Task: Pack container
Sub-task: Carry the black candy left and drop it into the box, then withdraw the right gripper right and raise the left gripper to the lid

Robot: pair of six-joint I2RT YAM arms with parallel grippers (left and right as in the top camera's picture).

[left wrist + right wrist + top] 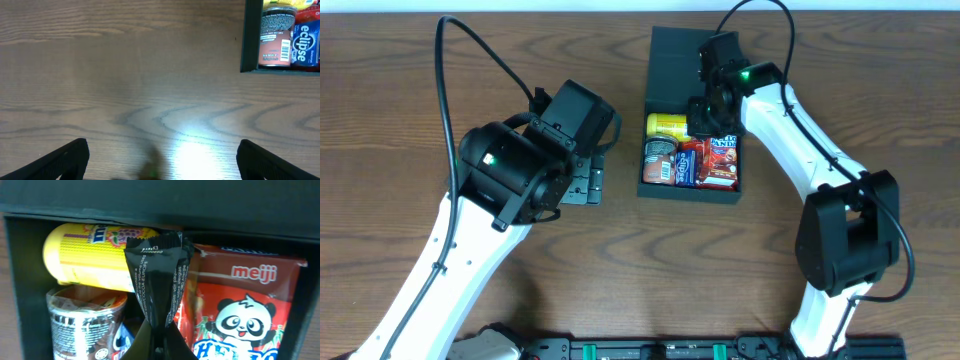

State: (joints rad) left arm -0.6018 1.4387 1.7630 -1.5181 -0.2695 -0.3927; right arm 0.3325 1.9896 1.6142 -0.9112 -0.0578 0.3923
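**tbl_watcher:** Overhead first. The container [665,60] is sitting open at the top-middle of the table [420,60] with its flap folded back. It's looking mostly packed already: yellow tube [667,124], can [660,160], gum pack [686,166], red pouches. The right pincer [708,112] is hanging right over the inside. The left pincer [586,186] is idling near the box's left wall.

**yam_fan:** On the left wrist cam, its jaws are standing wide apart over bare wood, gripping nothing. The container's corner is peeking in at the upper right, well apart from the fingers [70,157].

**tbl_watcher:** On the right wrist cam, the jaws are clamping together on a black wrapper [159,275], dangling it inside the box between the yellow tube and the panda pouch [245,315]. No loose snacks are showing on the table, so I'm guessing this is the last item. What's remaining is dropping it in and closing the flap.
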